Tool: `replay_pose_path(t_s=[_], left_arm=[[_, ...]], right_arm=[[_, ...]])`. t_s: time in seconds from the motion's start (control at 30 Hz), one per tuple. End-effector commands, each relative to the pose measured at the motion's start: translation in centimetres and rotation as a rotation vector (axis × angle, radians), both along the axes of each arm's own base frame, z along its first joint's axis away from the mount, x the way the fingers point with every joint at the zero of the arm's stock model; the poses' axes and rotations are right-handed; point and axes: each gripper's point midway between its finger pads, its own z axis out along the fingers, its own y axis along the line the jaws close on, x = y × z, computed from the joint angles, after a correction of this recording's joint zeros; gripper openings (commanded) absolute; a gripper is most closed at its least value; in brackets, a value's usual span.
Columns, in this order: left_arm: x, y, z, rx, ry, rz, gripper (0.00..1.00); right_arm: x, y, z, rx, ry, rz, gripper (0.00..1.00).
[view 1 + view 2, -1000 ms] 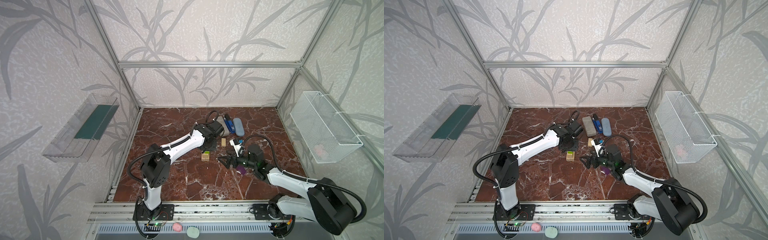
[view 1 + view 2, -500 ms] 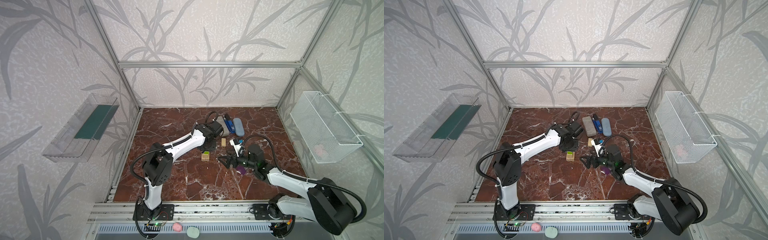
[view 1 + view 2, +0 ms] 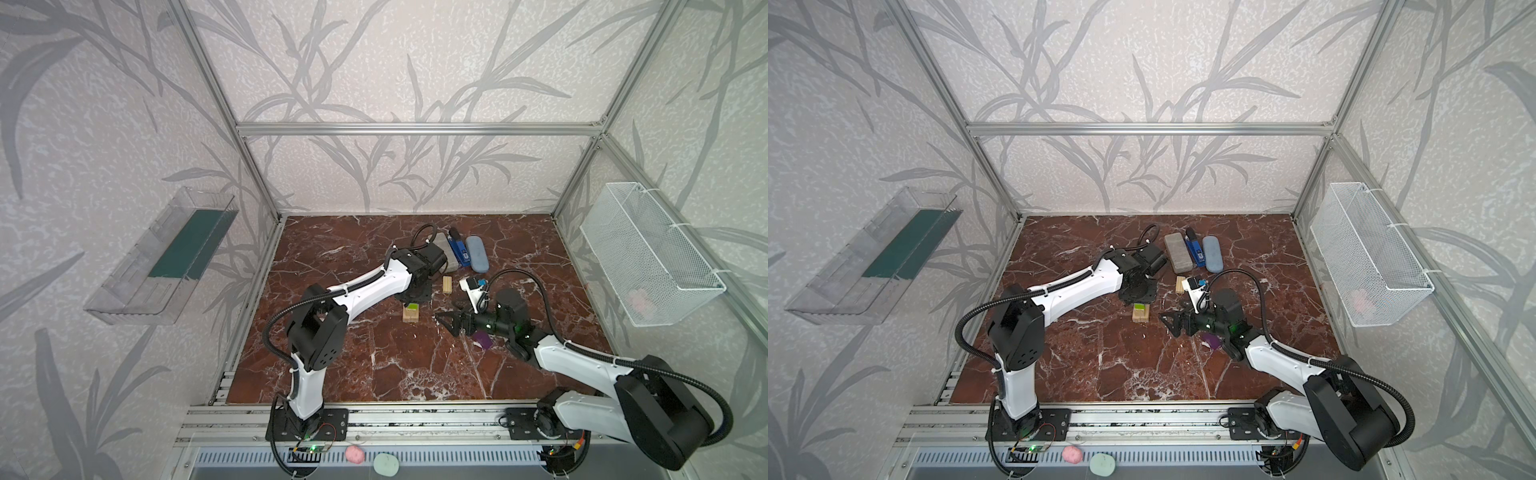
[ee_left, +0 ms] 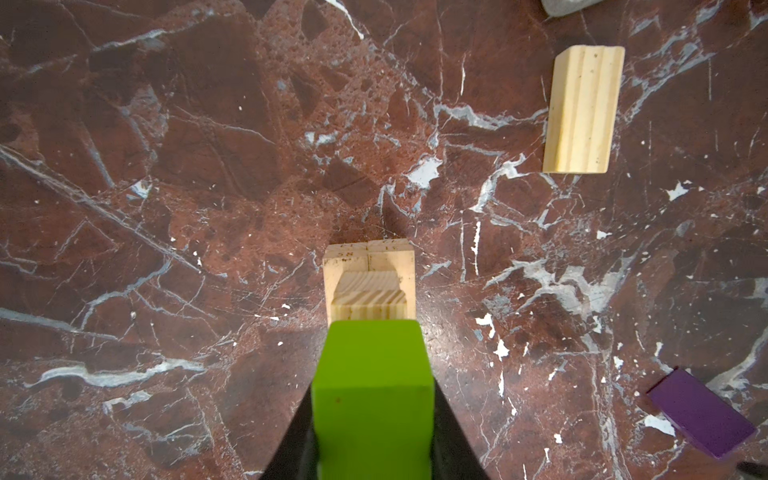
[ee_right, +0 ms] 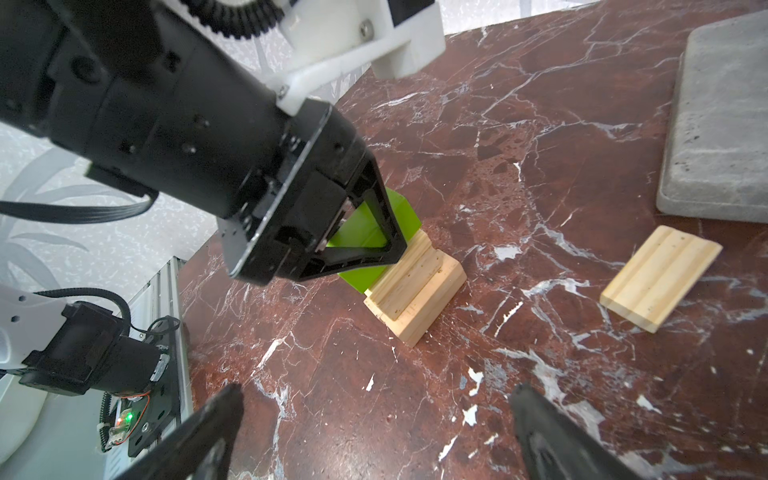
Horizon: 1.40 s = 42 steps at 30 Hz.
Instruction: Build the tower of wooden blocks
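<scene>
The tower is a low stack of pale wood blocks: two side by side with one laid across them. My left gripper is shut on the lime-green block. It holds that block tilted, right beside the top plank. A loose wood block lies flat behind the tower. The purple block lies under my right arm. My right gripper is open and holds nothing, low over the floor to the right of the tower.
A grey slab, a blue tool and a blue-grey oval case lie at the back. A small white and blue object sits by the right wrist. A wire basket hangs on the right wall, a clear shelf on the left.
The left arm's elbow has drifted slightly to the right. My left gripper has come down a little with the green block; the right gripper and the other blocks stay where they were.
</scene>
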Motion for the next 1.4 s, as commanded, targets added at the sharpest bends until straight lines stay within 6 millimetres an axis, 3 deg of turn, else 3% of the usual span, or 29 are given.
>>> replay_pose_path(t_s=[0.0,0.4,0.87,1.37], left_arm=[[0.01,0.92,-0.27,0.047,0.010,0.001,0.03],[-0.12,0.91,-0.68,0.048,0.021,0.005,0.07],[-0.13,0.97,-0.89,0.053,0.025,0.006,0.24],[-0.25,0.86,-1.18,0.051,0.037,0.006,0.34]], right_arm=[[-0.10,0.02,0.46,0.017,-0.022,0.007,0.99],[-0.10,0.01,0.57,0.018,-0.025,0.007,0.99],[-0.17,-0.02,0.63,0.019,-0.028,0.008,0.99],[-0.17,-0.08,0.81,0.020,-0.034,0.005,0.99]])
